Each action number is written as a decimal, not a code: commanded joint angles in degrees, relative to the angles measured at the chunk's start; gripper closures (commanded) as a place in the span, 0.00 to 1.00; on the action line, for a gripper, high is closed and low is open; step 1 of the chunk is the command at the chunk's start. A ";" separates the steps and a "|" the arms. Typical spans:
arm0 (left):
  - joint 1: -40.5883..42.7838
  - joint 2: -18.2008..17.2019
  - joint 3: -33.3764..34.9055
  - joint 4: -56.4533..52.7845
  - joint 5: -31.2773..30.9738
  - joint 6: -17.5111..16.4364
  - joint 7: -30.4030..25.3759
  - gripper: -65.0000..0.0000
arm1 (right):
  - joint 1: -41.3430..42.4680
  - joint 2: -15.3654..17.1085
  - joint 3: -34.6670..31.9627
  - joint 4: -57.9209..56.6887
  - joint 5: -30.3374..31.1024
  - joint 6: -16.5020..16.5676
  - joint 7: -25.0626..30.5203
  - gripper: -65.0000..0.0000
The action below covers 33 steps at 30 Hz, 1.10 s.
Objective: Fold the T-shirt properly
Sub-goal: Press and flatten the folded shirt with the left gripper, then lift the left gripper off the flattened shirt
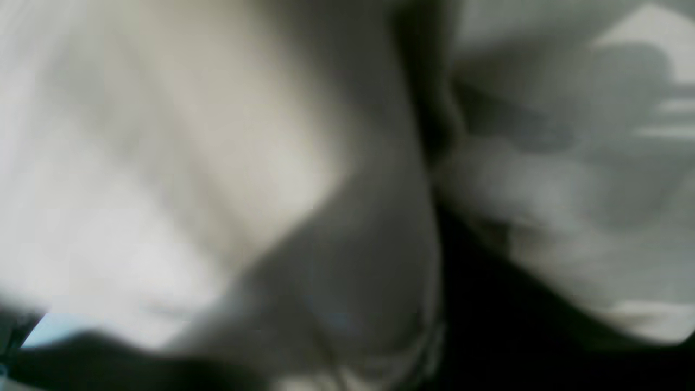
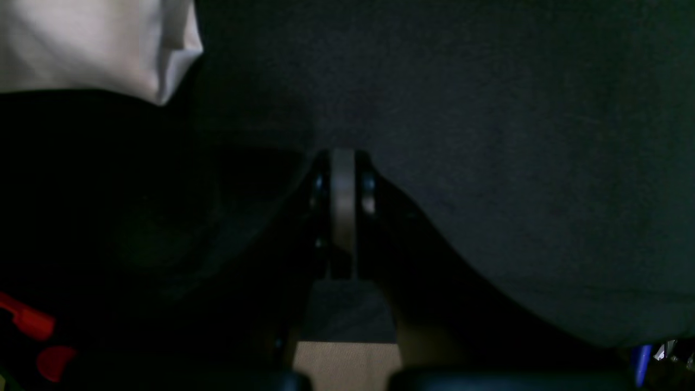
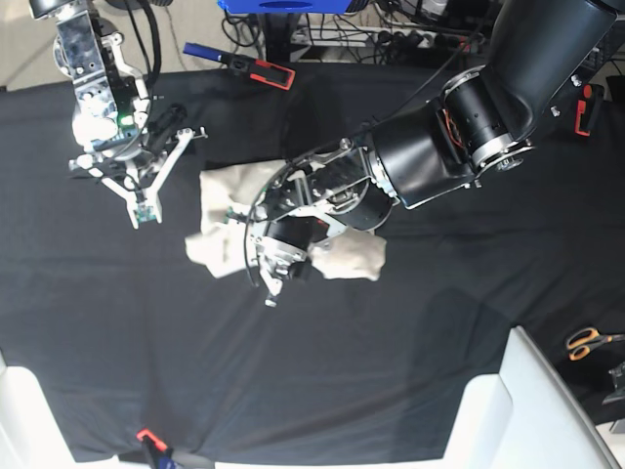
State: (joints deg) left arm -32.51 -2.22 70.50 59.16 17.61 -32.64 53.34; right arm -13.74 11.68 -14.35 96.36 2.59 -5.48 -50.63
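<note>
Left gripper point(image 3: 270, 293): spread unclear, over T-shirt point(image 3: 220, 220) | right gripper point(image 3: 144, 210): pressed together, empty | cloth soft, limp, best pinched at an edge

No text, label, brand, number or sign can be read in any view; nothing legible is shown on any surface.

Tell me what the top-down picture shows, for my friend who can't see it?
A crumpled cream T-shirt lies on a black table, with the left gripper right over it. The right gripper hovers shut, off to the side. Orange scissors sit far away.
</note>
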 commanded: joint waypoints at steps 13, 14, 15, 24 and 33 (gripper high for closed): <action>-6.56 0.68 -0.57 0.67 0.72 0.34 0.24 0.20 | 0.24 0.23 -0.11 0.92 -0.35 0.16 0.65 0.98; -7.27 0.68 -0.57 0.67 0.72 0.34 0.24 0.20 | 0.15 0.23 -0.11 0.92 -0.35 0.16 0.65 0.98; -7.97 0.68 -0.57 0.67 0.72 0.34 0.24 0.20 | 0.15 0.23 -0.11 0.92 -0.35 0.16 0.65 0.98; -11.58 0.68 -3.73 1.28 0.72 0.42 0.68 0.21 | 0.15 0.23 -0.11 0.92 -0.35 0.16 0.57 0.98; 2.84 0.59 -30.98 20.98 0.81 0.42 5.08 0.96 | 0.42 0.23 -0.20 1.09 -0.35 0.24 0.74 0.98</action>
State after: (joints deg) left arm -27.94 -1.96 39.59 79.46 18.00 -32.21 58.33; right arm -13.91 11.51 -14.72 96.38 2.61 -5.10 -50.61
